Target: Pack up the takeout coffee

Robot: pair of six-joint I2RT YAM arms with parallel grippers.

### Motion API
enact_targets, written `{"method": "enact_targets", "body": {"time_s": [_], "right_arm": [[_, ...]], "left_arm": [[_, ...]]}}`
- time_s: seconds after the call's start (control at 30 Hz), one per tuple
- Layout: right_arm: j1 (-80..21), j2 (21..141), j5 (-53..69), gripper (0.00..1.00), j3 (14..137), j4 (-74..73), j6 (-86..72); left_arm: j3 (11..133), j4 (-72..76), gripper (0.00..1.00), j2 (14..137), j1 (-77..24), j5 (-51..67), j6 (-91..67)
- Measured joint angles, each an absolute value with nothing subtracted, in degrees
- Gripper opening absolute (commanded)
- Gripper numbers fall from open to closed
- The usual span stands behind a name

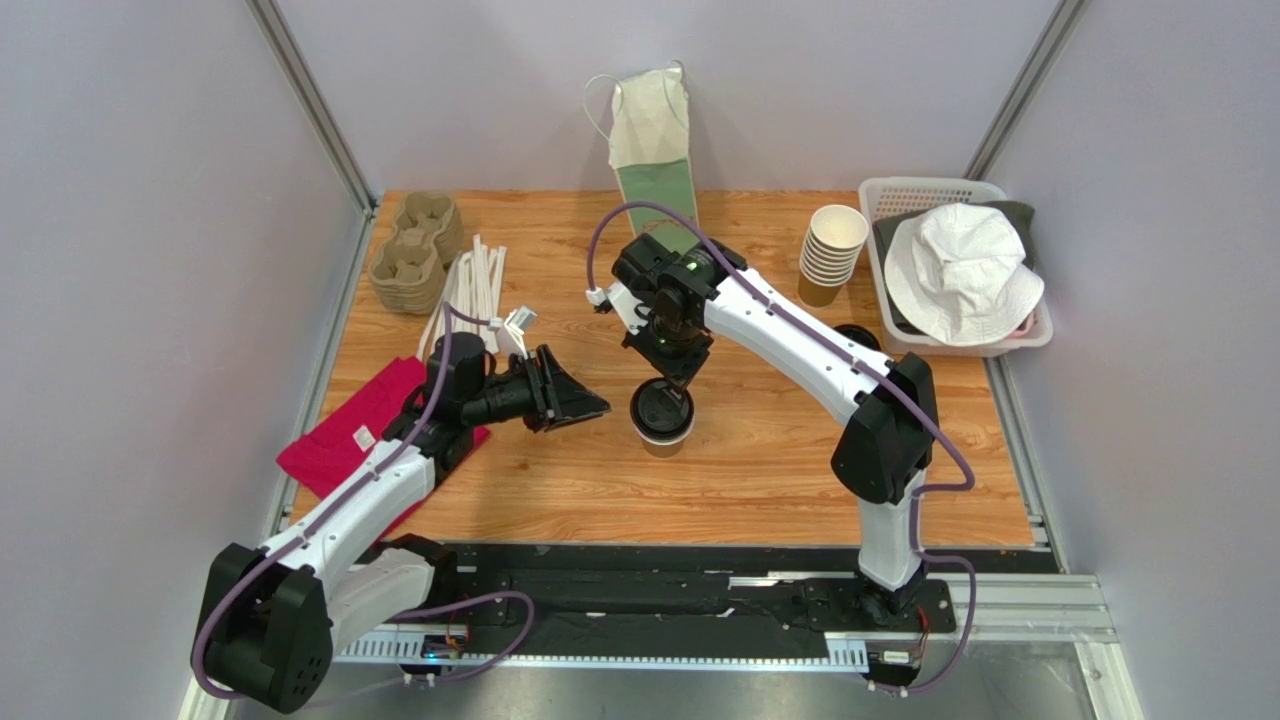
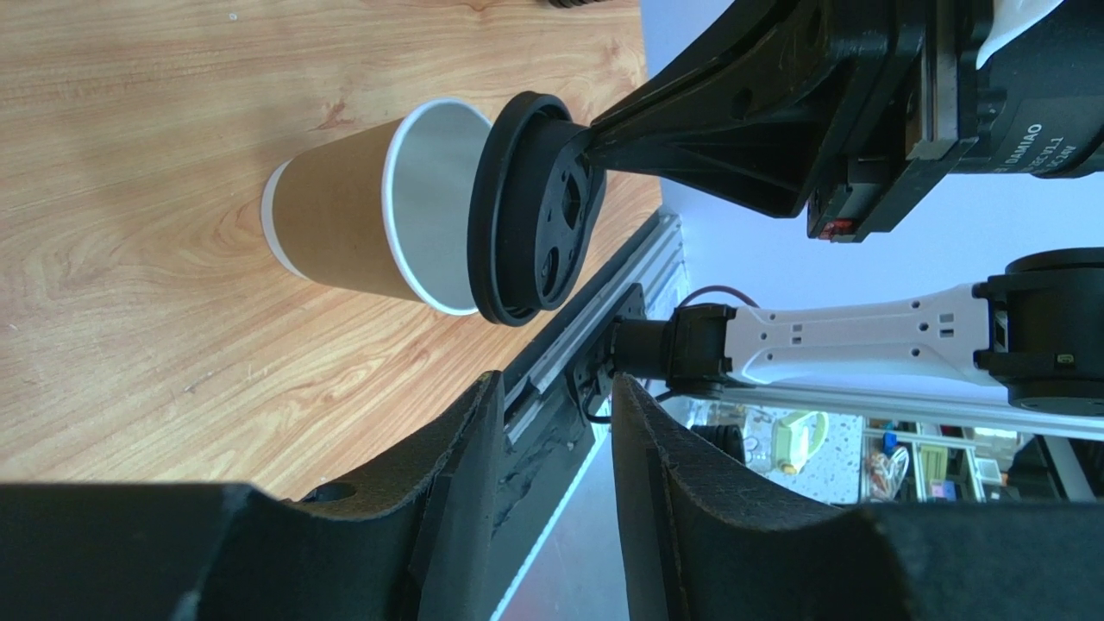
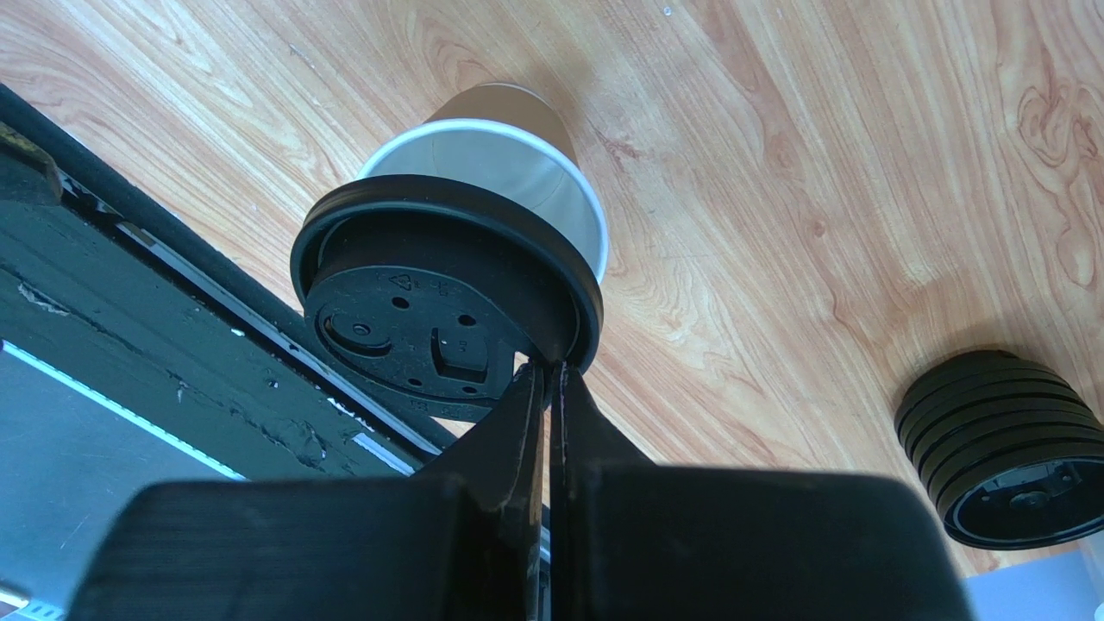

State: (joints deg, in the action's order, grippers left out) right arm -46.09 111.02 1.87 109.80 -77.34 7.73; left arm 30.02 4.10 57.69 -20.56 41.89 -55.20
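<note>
Right pincer [image 3: 548, 375] pinches the lid [image 3: 415, 324] tilted over the cup [image 2: 344, 220]

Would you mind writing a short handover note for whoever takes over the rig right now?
Left gripper: open and empty, pointed at the cup from its left, not touching it.
Right gripper: shut on the edge of the black lid, holding it tilted over the cup's mouth.
Cup: upright near the middle of the table, mouth partly uncovered.
Paper bag: at the table's back edge.
Done: lid brought to the cup, not yet seated.
Left: press the lid on, then probably move the cup into the bag.
</note>
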Motion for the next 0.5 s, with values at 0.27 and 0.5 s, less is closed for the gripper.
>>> {"method": "enact_targets", "body": {"time_s": [0.27,0.5], "right_arm": [[-46.46,112.42,1.13,0.0,109.78,-77.34,8.01],[-46.5,113.49,-1.43,0.0,109.78,-77.34,8.45]], "left_arm": [[30.02,4.1,0.43,57.69,-20.56,41.71,-55.18],[30.02,4.1,0.42,57.71,-20.56,41.69,-55.18]]}}
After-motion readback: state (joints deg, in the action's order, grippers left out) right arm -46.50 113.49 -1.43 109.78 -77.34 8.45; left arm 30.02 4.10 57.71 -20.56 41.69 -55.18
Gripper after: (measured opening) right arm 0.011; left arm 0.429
